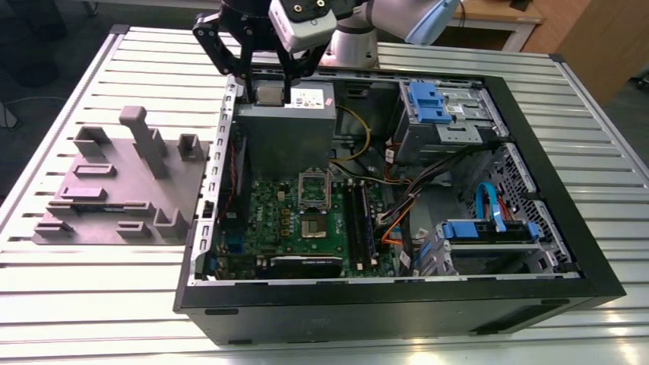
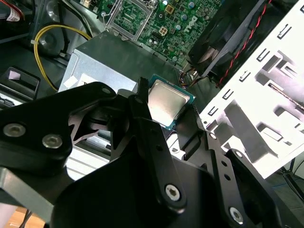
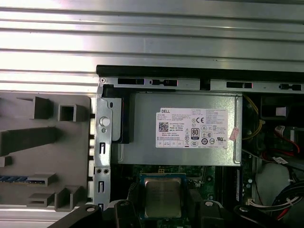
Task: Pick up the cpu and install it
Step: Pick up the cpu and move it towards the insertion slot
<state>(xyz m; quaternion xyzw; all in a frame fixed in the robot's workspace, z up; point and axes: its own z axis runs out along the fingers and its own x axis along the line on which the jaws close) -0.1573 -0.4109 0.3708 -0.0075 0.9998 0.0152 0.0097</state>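
Partly behind claw (image 2: 172,107): cpu (image 2: 166,99) edges.

Black computer case (image 1: 385,312) lies open on slatted metal table (image 1: 81,296). Grey power-supply box (image 1: 284,133) with white label inside, green motherboard (image 1: 273,213) just beside it. Yellow cable (image 2: 40,42) curves beside box. Blue drive brackets (image 1: 428,103) toward exterior view's right. Grey fixture block (image 1: 112,190) on table, beside case at exterior view's left.

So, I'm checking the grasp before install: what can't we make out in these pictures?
cpu underside: faces away in both wrist views.
Pincer contact on the cpu's edges: covered by its own black links, second wrist view.
Socket pins: too small, exterior view.
Socket frame: cut by an edge, second wrist view.
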